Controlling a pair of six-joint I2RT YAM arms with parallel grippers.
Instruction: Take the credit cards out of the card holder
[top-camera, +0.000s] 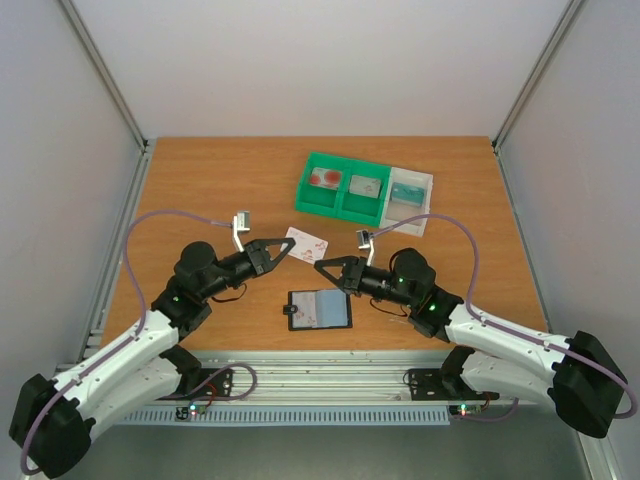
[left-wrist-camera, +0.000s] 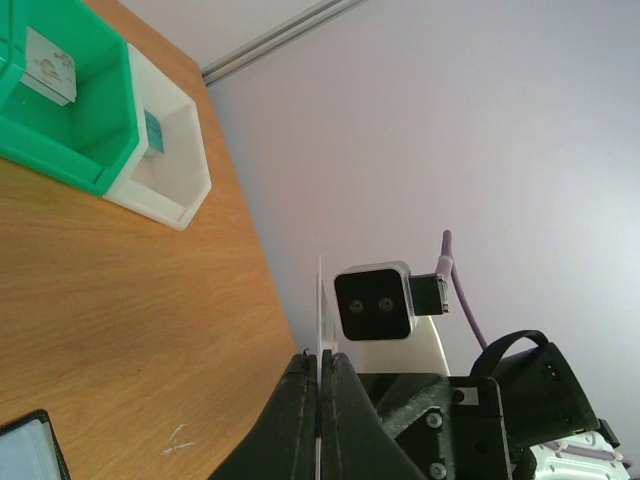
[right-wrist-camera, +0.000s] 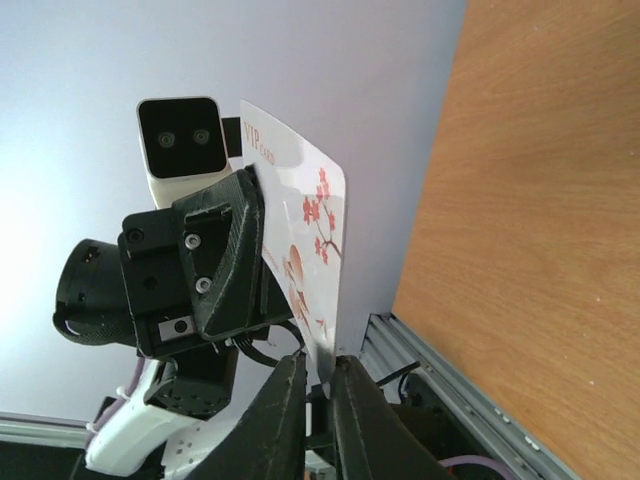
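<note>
From above, the left gripper (top-camera: 291, 246) pinches a whitish credit card (top-camera: 308, 242) above the table (top-camera: 200, 190), just far of the open card holder (top-camera: 320, 310). The right gripper (top-camera: 320, 266) points at the card from the right.

In the left wrist view, its fingers are pressed together on the card, seen edge-on.

In the right wrist view, the card's lower edge stands between that gripper's narrowly parted fingers (right-wrist-camera: 285, 405). I cannot tell whether they touch it.

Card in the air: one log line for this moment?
left gripper: shut on card | right gripper: at card's corner | wallet: open
</note>
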